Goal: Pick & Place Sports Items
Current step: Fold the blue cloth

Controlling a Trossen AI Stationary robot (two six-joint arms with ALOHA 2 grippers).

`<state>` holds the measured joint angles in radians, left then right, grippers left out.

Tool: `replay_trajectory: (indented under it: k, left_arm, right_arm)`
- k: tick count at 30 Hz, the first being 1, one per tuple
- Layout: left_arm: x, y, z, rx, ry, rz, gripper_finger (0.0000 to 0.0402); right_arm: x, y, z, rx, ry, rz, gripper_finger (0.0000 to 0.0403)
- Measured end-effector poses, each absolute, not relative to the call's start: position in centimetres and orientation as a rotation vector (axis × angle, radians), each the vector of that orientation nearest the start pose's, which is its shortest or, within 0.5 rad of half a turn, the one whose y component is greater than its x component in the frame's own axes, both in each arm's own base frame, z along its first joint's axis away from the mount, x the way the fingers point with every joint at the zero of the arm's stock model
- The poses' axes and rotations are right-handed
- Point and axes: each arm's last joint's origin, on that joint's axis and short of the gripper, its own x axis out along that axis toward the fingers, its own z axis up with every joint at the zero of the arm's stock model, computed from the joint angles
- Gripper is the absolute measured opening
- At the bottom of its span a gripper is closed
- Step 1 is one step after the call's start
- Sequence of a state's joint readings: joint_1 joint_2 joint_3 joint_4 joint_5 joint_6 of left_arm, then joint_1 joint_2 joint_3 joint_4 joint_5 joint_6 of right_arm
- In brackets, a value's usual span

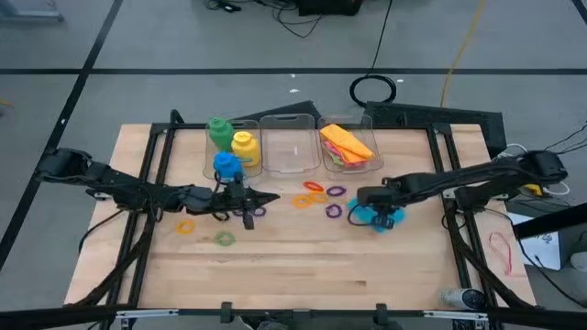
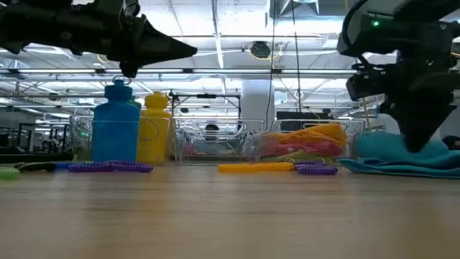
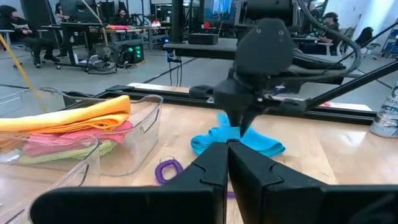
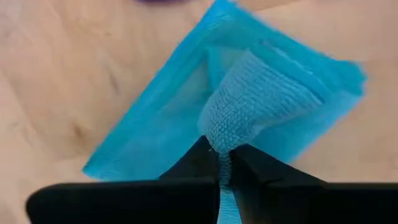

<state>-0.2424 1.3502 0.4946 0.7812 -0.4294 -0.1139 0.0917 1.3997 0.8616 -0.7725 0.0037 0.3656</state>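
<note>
The right gripper (image 4: 219, 158) is clamped on a pinched-up fold of the bright blue folded cloth (image 4: 249, 106). The fabric rises into a ridge between the two dark fingers, probably so the cloth can be lifted whole instead of sliding flat on the wooden table (image 1: 303, 266). The cloth lies on the table in front of the clear plastic rectangular bin (image 1: 365, 163), just short of its near wall. That bin already holds the orange folded cloth (image 1: 347, 140) stacked over pink and green ones, which suggests the blue one belongs there too.

Left of that bin, small purple, orange and yellow plastic rings (image 1: 316, 194) lie scattered on the table, not yet sorted. Further left of it, the left gripper (image 1: 264, 199) hovers above the table with fingers pressed together and empty, near the blue, yellow and green bottle-shaped plastic pieces (image 1: 231, 147), which stand upright together, apparently waiting its turn.
</note>
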Motion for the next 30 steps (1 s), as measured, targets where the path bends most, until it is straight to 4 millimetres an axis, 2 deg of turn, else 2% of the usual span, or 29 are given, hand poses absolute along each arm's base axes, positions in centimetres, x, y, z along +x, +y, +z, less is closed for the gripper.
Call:
replay_trajectory:
  k: [7, 17, 21, 25, 30]
  left_arm:
    - [25.7, -5.1, 20.8, -0.088, 0.062, 0.190, 0.0017]
    - [25.7, -5.1, 20.8, -0.085, 0.069, 0.191, 0.0017]
    - [25.7, -5.1, 20.7, -0.081, 0.078, 0.191, 0.0017]
    - [25.7, -5.1, 20.6, -0.078, 0.082, 0.192, 0.0017]
    - [25.7, -5.1, 20.6, -0.078, 0.082, 0.192, 0.0017]
  right_arm:
    - [24.5, 2.3, 19.0, 0.236, 1.316, -0.110, 0.0013]
    - [24.2, 2.4, 20.6, 0.201, 1.225, -0.049, 0.0134]
    - [23.7, 2.6, 21.6, 0.262, 1.192, 0.061, 0.0177]
    - [23.0, 2.9, 22.5, 0.275, 1.176, 0.198, 0.0205]
    - [21.6, 2.6, 23.1, 0.181, 1.201, 0.171, 0.0221]
